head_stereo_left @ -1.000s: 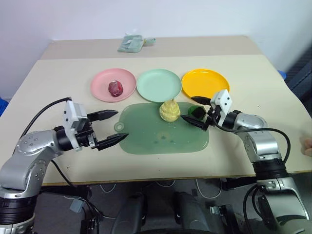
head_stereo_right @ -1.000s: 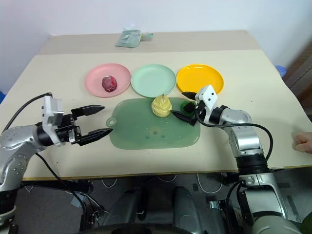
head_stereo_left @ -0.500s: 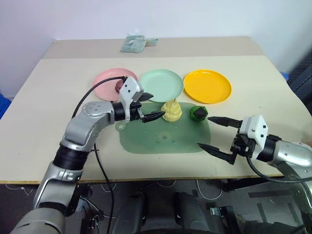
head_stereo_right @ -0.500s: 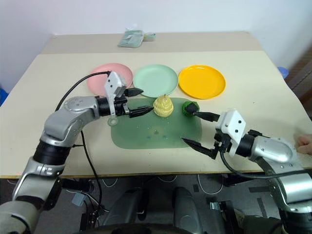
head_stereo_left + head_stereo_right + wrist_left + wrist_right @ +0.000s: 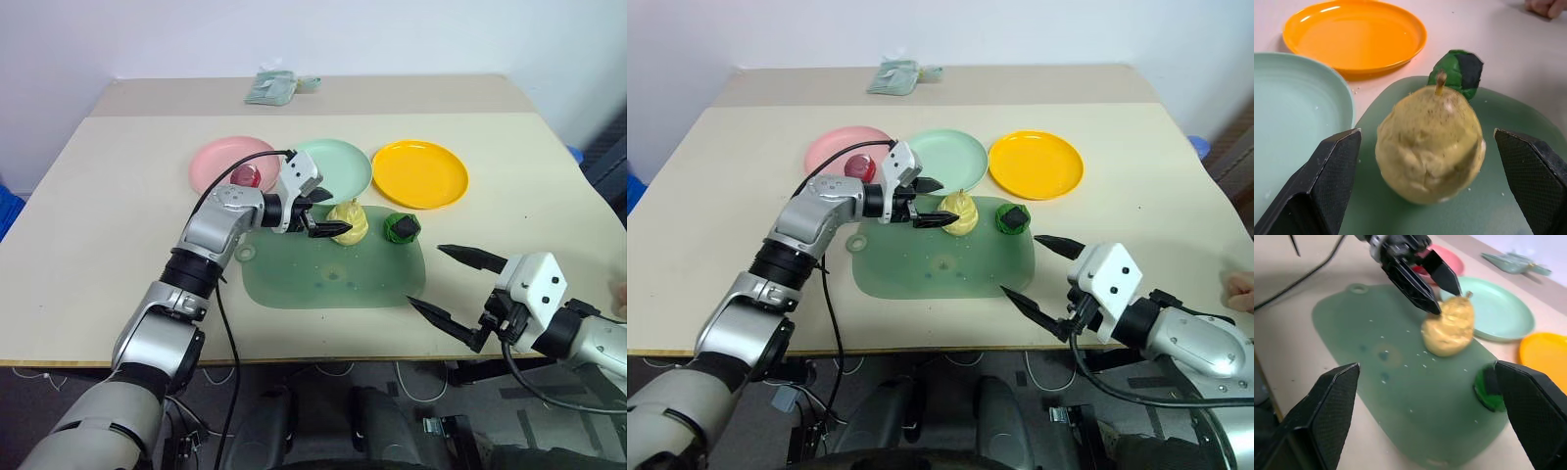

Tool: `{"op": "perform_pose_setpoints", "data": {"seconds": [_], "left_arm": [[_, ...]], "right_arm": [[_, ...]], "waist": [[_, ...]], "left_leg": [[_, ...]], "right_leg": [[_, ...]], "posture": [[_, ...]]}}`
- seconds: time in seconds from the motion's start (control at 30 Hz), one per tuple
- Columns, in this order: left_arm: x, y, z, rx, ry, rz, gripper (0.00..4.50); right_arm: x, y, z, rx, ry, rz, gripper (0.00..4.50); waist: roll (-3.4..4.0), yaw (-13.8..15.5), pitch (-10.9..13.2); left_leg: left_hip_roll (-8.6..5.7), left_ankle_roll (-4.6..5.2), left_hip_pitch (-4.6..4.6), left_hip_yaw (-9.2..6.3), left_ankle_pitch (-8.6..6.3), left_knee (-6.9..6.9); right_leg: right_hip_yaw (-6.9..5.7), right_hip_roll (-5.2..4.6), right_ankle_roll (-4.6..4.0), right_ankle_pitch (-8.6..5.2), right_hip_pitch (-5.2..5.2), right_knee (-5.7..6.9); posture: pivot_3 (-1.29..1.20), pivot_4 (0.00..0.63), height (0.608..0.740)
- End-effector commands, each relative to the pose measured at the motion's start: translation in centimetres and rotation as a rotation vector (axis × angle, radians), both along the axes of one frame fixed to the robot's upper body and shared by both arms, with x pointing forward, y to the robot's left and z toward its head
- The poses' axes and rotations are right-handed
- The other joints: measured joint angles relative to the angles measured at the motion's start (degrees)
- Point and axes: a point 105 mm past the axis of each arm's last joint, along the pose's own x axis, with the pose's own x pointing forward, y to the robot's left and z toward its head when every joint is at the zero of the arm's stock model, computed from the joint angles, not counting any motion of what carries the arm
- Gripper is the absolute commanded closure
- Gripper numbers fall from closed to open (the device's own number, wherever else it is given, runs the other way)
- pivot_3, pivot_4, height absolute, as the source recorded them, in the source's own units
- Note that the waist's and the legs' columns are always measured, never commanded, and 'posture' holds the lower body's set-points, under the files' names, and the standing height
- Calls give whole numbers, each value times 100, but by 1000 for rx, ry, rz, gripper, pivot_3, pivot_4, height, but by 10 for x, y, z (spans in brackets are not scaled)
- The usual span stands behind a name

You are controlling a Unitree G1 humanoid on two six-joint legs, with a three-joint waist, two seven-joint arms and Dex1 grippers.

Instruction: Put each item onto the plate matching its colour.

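Right gripper (image 5: pixel 458 289), nearest, hangs spread and empty off the mat's (image 5: pixel 294 279) near corner. Left gripper (image 5: pixel 325 210), also spread and empty, flanks the pear (image 5: pixel 348 222), which stands upright on the mat beside the green lump (image 5: pixel 401 228). Good practice: centre the pear between the fingers (image 5: pixel 1327 181), clamp below its widest part, lift clear, then carry it to the yellow plate (image 5: pixel 421 174) beyond.

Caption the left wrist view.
Open left fingers flank the yellow pear on the green mat.

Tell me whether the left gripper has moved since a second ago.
Yes. The left gripper has swung in from the mat's left edge to the pear, fingers open.
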Motion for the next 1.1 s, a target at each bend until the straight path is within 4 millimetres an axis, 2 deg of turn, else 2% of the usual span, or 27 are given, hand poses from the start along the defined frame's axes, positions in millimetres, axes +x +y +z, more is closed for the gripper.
{"op": "perform_pose_setpoints", "data": {"seconds": [0.03,0.2,0.27,0.33,0.43,0.5,0.53,0.6,0.7,0.83,1.1], "left_arm": [[1,-4,10,13,-53,-30,59],[-1,-1,13,-1,-60,-36,59],[-2,14,20,-44,-54,3,59],[-11,38,26,-102,-46,29,59],[-43,83,26,-167,-122,55,59],[-70,110,19,-155,-172,35,59],[-83,122,14,-145,-132,30,59],[-105,136,18,-194,-83,24,59],[-125,149,22,-208,-74,27,59],[-155,163,19,-175,-43,35,59],[-187,156,19,-187,-26,110,59]], "right_arm": [[-3,3,11,10,-52,-5,0],[2,5,17,22,-87,-10,0],[8,10,21,35,-100,1,0],[13,17,22,45,-99,30,0],[25,29,21,66,-88,73,0],[34,36,21,80,-83,108,0],[39,39,20,87,-75,121,0],[51,44,16,92,-59,146,0],[66,50,12,100,-41,175,0],[92,61,6,120,-17,213,0],[134,69,1,118,-32,211,0]], "waist": [[0,-6,0],[0,-7,0],[-1,-22,0],[1,-81,0],[9,-178,-5],[9,-210,-4],[8,-192,-3],[3,-126,0],[2,44,0],[0,-31,-7],[2,-31,-6]], "left_leg": [[0,0,0,0,0,0],[1,0,0,0,0,0],[0,0,0,0,0,1],[3,0,1,1,0,-4],[10,0,5,0,0,-22],[11,-1,6,0,0,-25],[11,-2,6,1,0,-26],[11,-3,4,-1,0,-22],[9,-2,2,-9,-1,2],[8,5,4,17,-4,-5],[9,3,1,16,-3,-18]], "right_leg": [[0,-1,0,0,0,0],[0,1,1,0,0,0],[0,1,1,0,0,1],[4,0,1,0,-5,0],[9,1,-5,-2,-14,4],[19,-1,-10,-5,-16,5],[21,-3,-11,-6,-17,5],[17,-7,-30,-14,-16,4],[-9,-25,-40,-20,-1,-12],[-7,-42,-40,-20,18,-26],[-10,-38,-40,-20,-3,-3]], "posture": [[0,150,740],[0,150,740],[0,150,740],[0,150,740],[0,150,740],[0,150,740],[0,150,740],[0,150,740],[0,150,740],[0,150,740],[0,150,740]]}}
